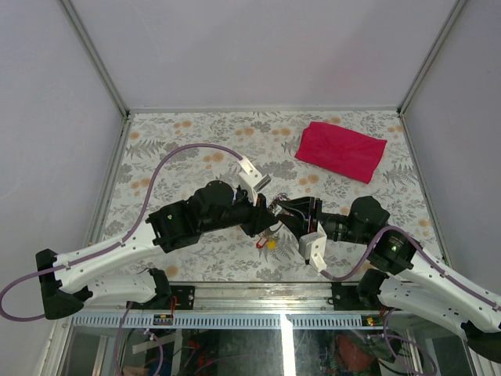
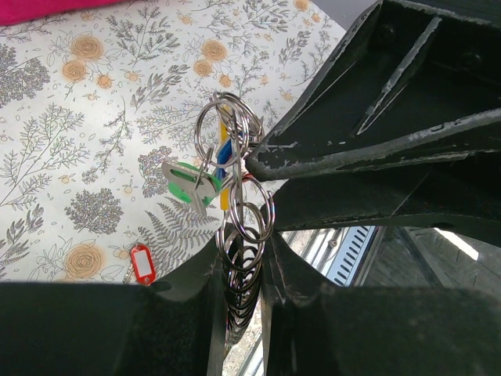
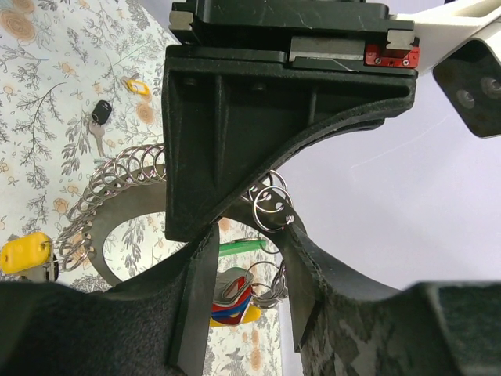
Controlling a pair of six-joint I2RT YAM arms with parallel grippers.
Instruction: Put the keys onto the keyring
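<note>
Matte black left fingers [image 2: 184, 313] clench the keyring [image 2: 239, 270], a chain of thin silvery loops with green, blue and yellow plastic tags, while right fingers [image 3: 196, 313] stand parted beside it, a red-tagged key [image 2: 142, 264] lies near it on the floral-print surface [image 1: 196, 141], a crumpled red cloth [image 1: 340, 151] sits well beyond, and plain grey walls [image 1: 258, 55] enclose everything.

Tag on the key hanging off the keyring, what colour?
The key tag on the keyring is green; the left wrist view shows it best.
</note>
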